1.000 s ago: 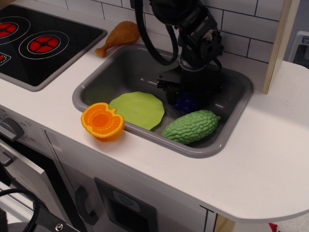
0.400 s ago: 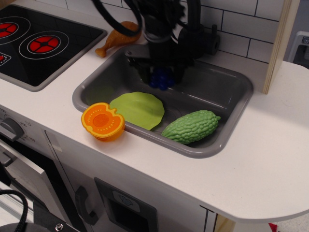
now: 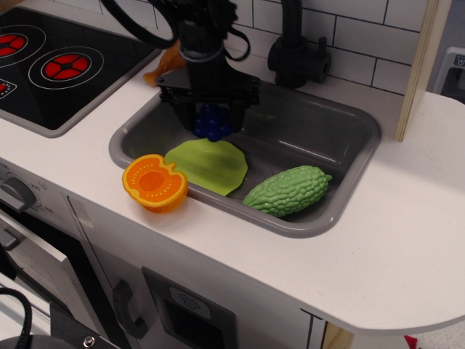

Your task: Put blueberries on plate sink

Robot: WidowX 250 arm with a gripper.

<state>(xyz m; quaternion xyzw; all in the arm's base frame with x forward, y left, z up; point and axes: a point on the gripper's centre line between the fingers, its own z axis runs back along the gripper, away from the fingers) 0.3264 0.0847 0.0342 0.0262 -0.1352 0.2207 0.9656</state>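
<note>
The dark blue blueberries (image 3: 212, 122) hang in my gripper (image 3: 211, 118), which is shut on them and holds them just above the far edge of the light green plate (image 3: 208, 165). The plate lies tilted in the front left of the grey sink (image 3: 341, 131). The berries do not touch the plate. My arm comes down from the upper left and hides part of the sink's back wall.
A bumpy green gourd (image 3: 288, 190) lies in the sink's front right. An orange halved fruit (image 3: 154, 182) sits on the counter at the sink's front left rim. A chicken drumstick (image 3: 161, 67), a black stovetop (image 3: 58, 62) and a black faucet (image 3: 296, 51) stand behind.
My gripper lifted the blueberries from the sink floor beside the gourd and carried them left, from the sink's middle to above the plate's far edge.
</note>
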